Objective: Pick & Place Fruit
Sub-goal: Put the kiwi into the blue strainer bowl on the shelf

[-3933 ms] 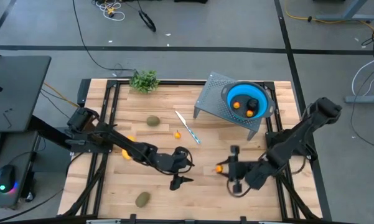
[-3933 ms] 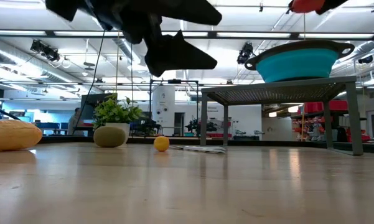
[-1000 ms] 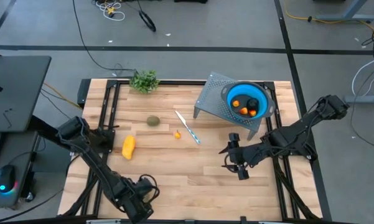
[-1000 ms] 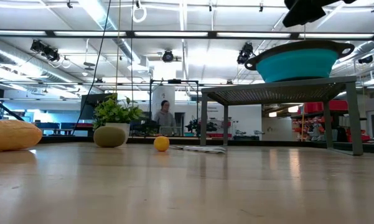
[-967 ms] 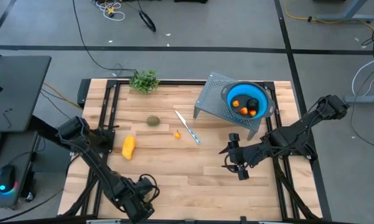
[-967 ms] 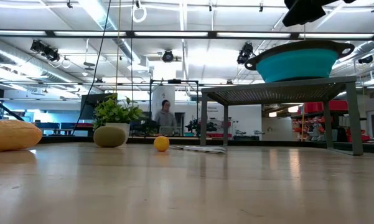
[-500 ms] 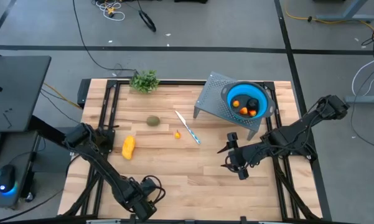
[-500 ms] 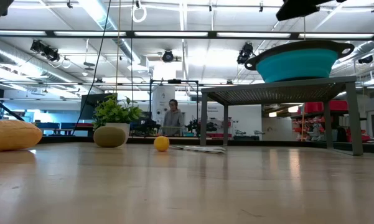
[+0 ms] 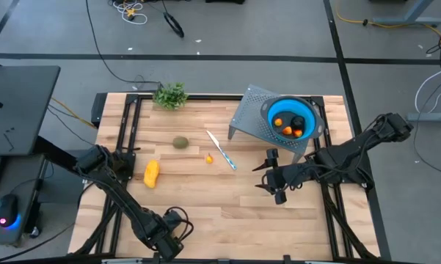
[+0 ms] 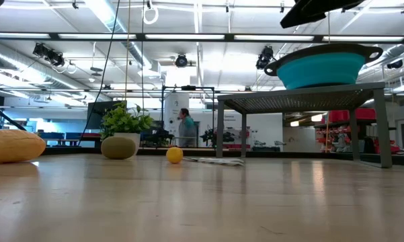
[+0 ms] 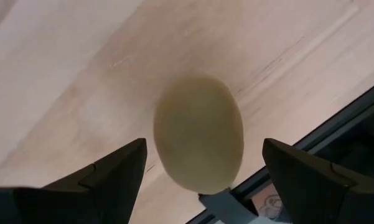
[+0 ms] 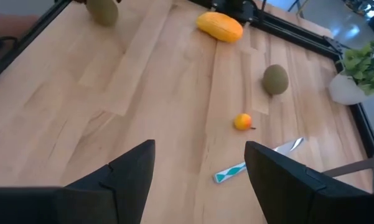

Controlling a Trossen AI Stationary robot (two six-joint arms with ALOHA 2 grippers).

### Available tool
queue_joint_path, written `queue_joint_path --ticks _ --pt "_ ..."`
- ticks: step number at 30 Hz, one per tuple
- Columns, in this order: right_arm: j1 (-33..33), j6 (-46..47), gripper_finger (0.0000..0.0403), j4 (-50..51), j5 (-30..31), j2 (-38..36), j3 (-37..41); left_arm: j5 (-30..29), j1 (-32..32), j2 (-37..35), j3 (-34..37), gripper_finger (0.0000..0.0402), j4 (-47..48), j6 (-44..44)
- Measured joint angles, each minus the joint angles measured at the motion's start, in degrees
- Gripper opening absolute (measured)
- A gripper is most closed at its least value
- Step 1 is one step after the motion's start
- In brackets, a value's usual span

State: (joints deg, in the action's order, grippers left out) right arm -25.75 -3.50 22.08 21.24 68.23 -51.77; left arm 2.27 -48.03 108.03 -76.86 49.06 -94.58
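Note:
My left gripper (image 9: 167,236) points down at the table's near-left corner. It is open, with one finger on each side of an olive-brown oval fruit (image 11: 196,124) lying on the wood; I see no touch. My right gripper (image 9: 257,177) hangs open and empty right of centre. On the table lie the yellow oblong fruit (image 9: 152,174), a second olive oval (image 9: 180,142) and a tiny orange fruit (image 9: 209,157). The blue bowl (image 9: 308,110) holds orange pieces and a dark round one.
The bowl sits on a grey perforated stand (image 9: 248,111) at the far right. A blue-handled knife (image 9: 221,149) lies near the tiny orange fruit. A leafy sprig (image 9: 170,95) stands at the far edge. Bare wood lies between the two grippers. A person (image 10: 186,128) stands far behind the table.
My left gripper has come down over the olive fruit at the near-left corner and has stayed open. My right gripper has turned a little toward the table's left and far side, now open and empty. The orange fruit it held is now in the blue bowl.

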Motion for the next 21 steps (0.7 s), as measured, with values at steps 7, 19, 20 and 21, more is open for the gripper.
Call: queue_joint_path --ticks 7,19,20,21 --pt "-0.2 0.7 0.0258 0.6 -0.4 0.0 0.0 -0.7 0.0 0.6 0.3 0.0332 0.5 -3.2" --pt "-0.2 1.1 0.0258 0.9 -0.4 0.0 0.0 1.6 0.0 1.8 0.3 0.0325 5.5 -2.6" --pt "-0.2 1.1 0.0258 0.9 -0.4 0.0 0.0 1.7 0.0 1.8 0.3 0.0319 5.6 -2.6" --pt "-0.2 1.1 0.0258 0.8 -0.4 0.0 0.0 1.6 0.0 1.8 0.3 0.0311 5.6 -2.6"
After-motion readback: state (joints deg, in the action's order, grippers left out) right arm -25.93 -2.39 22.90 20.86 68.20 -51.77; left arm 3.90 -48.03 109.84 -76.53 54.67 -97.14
